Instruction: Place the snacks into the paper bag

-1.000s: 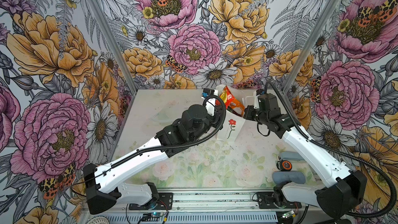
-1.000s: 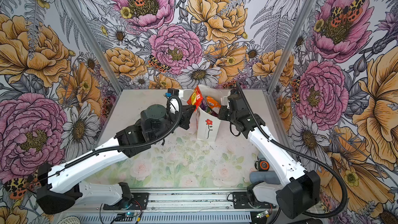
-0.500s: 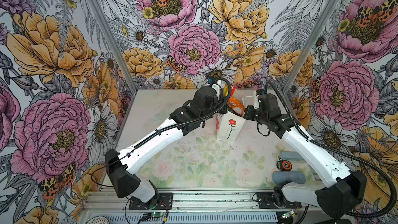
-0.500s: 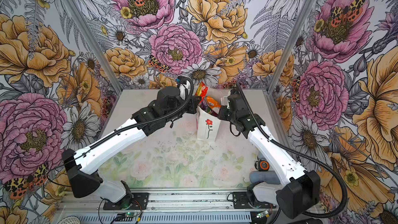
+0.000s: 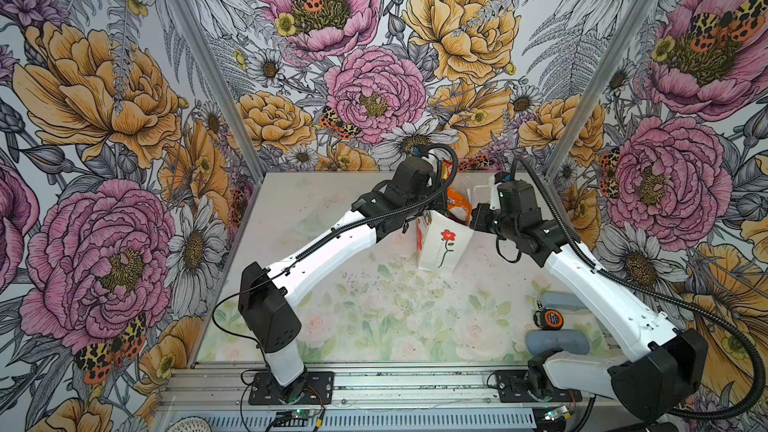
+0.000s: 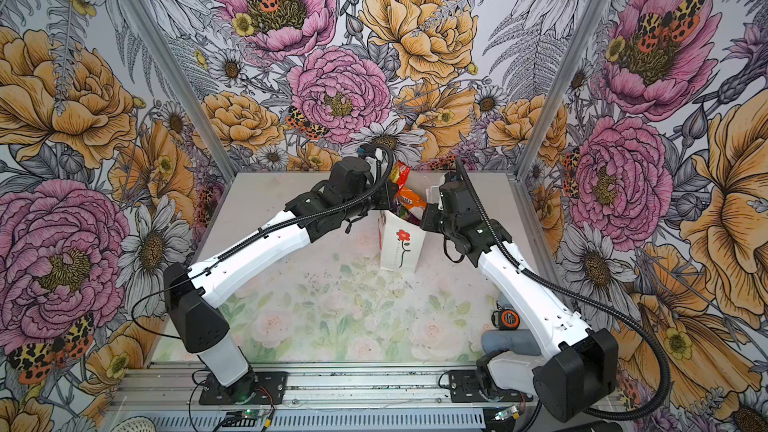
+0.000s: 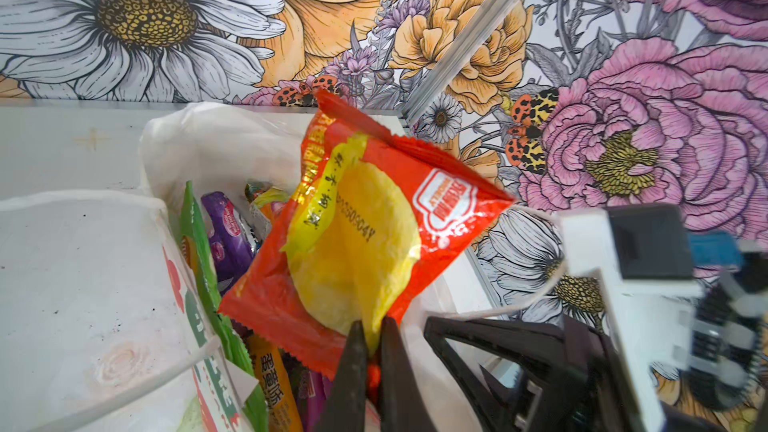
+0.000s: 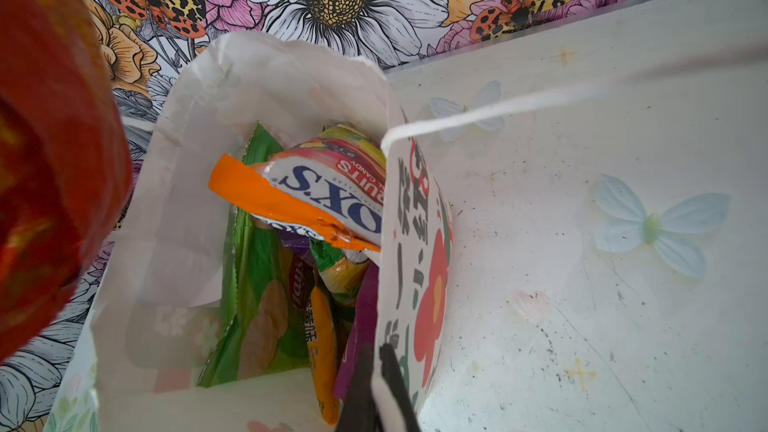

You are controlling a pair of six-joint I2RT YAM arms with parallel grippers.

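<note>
Item: red sachet (image 7: 365, 234), pinched by one corner in my left claw (image 7: 372, 338), above the paper bag (image 8: 178, 201). My right claw (image 8: 376, 351) clamps its wall. Risk: crowded packets (orange Fox's bag (image 8: 316, 197) topmost) may bounce it out.

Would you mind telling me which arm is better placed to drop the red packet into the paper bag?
Left: the left end effector is shut on the red packet over the open paper bag, while the right end effector pinches the bag's printed wall, apparently steadying it.
</note>
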